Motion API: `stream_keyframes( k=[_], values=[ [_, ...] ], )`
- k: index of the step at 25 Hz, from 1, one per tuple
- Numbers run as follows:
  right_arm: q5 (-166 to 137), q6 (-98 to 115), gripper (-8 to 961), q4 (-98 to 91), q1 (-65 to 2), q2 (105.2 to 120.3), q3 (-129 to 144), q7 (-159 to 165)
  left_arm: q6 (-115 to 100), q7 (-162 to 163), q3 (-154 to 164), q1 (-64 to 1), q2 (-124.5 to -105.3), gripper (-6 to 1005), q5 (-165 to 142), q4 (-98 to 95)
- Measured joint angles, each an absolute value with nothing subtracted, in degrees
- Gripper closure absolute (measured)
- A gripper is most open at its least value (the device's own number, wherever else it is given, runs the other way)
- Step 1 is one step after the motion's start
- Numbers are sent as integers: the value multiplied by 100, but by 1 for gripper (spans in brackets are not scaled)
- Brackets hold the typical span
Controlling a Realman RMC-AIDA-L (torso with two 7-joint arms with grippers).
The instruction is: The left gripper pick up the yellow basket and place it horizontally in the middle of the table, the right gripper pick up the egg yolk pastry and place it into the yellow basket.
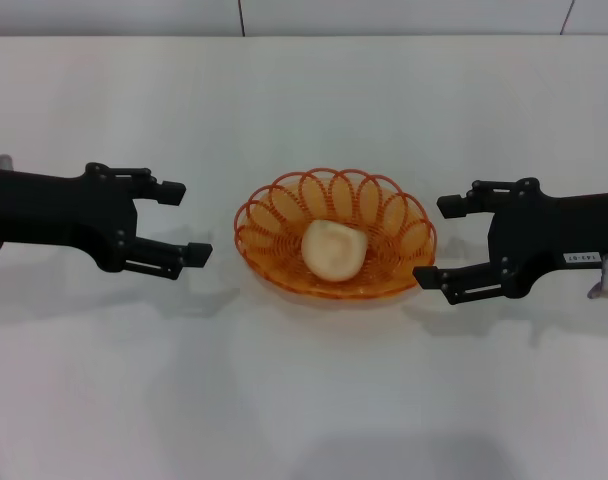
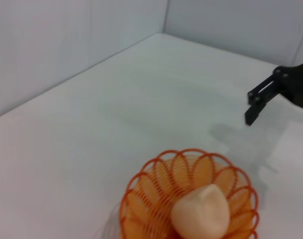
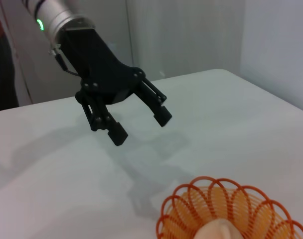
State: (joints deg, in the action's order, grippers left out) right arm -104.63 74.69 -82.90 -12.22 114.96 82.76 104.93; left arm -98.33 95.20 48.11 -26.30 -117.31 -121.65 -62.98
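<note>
We see the yellow basket [image 1: 336, 238] lying level near the middle of the table [image 1: 304, 400], with the egg yolk pastry [image 1: 334, 250] resting inside it, close to the centre. Our left gripper [image 1: 189, 222] hangs off the basket's left side, apart from it, its fingers spread wide and holding nothing. Our right gripper [image 1: 436, 240] hangs at the basket's right side, fingers also wide and empty; its lower fingertip hovers above the rim, clear of the wire.

Both placements look done to us, so the risk lies in the retreat. If the right arm swings low across instead of drawing straight back, that near fingertip could catch a coil loop and drag or tip the light basket, and the pastry could roll out. A low sweep by the left arm could nudge the basket off centre in the same way.

Counted: one basket, one pastry, two grippers, one table. We find nothing else on the surface.
</note>
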Motion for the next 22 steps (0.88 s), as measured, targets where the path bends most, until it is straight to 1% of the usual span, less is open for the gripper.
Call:
stream_keyframes(
  k=[22],
  values=[
    [-10468,7681,84,-8361,-1215,11496,8214,10432,-10282,9072,4855,-2756,-11759,111,-12140,-6177]
  ],
)
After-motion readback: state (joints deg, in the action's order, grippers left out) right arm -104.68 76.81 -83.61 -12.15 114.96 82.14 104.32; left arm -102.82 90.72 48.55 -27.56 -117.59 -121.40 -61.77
